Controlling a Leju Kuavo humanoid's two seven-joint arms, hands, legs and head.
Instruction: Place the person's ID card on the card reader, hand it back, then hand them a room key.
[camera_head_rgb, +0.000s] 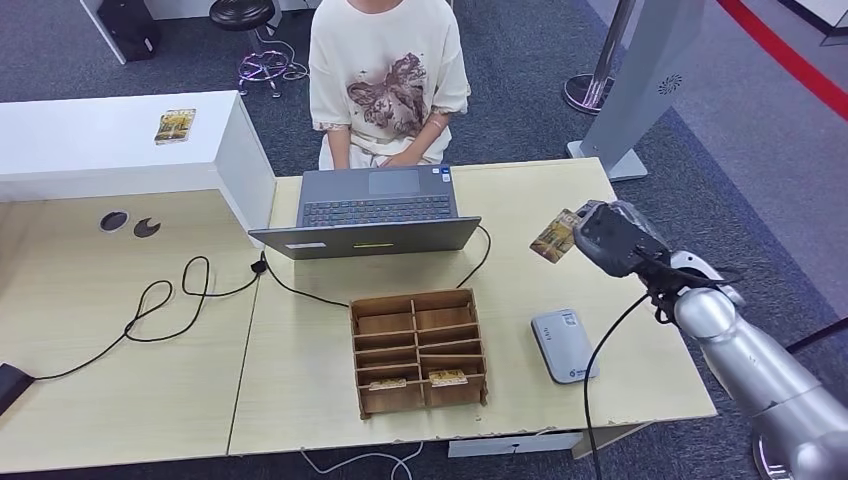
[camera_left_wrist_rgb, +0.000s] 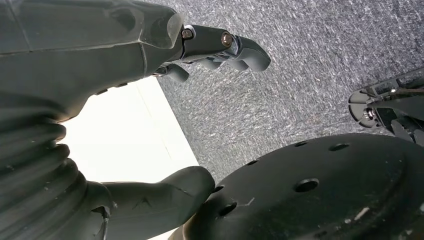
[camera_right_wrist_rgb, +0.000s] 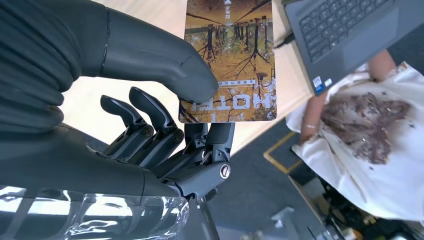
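The right hand is raised above the right end of the wooden desk, pinching a card between thumb and fingers; the card (autumn trees, upside-down lettering in the right wrist view) points left, not toward the person seated behind the open laptop. The grey card reader lies flat on the desk, below the hand and just right of the wooden slotted box, which holds two more cards in its front slots. The left hand hangs over carpet, fingers apart, holding nothing
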